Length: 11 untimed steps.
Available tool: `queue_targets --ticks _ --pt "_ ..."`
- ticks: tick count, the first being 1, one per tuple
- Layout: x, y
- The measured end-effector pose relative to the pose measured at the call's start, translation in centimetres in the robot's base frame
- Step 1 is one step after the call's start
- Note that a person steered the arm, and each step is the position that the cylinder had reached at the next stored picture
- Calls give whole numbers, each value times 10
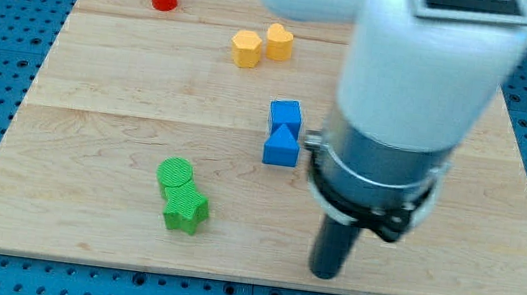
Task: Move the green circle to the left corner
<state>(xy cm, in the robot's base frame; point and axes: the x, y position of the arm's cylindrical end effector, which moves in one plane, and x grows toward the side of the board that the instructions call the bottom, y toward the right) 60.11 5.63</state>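
Green circle [176, 173] sitting left of our tip [326, 273], touching green star [185, 211], we're moving our bare rod, clear of blocks.

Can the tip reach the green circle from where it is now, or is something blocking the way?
Probably yes. My tip is to the view's right of the green circle, with bare board between. The green star touches the circle's lower side, not the approach.

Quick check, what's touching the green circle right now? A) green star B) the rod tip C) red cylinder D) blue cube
A: the green circle sits against the green star just below it, while my tip is well off to the view's right, touching no block.
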Motion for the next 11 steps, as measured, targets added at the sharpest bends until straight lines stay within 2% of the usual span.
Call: queue_targets --ticks 2,4,5,11 --pt "-15 -72" --pt "-77 -167" --pt "-122 -212" --pt "-138 -273"
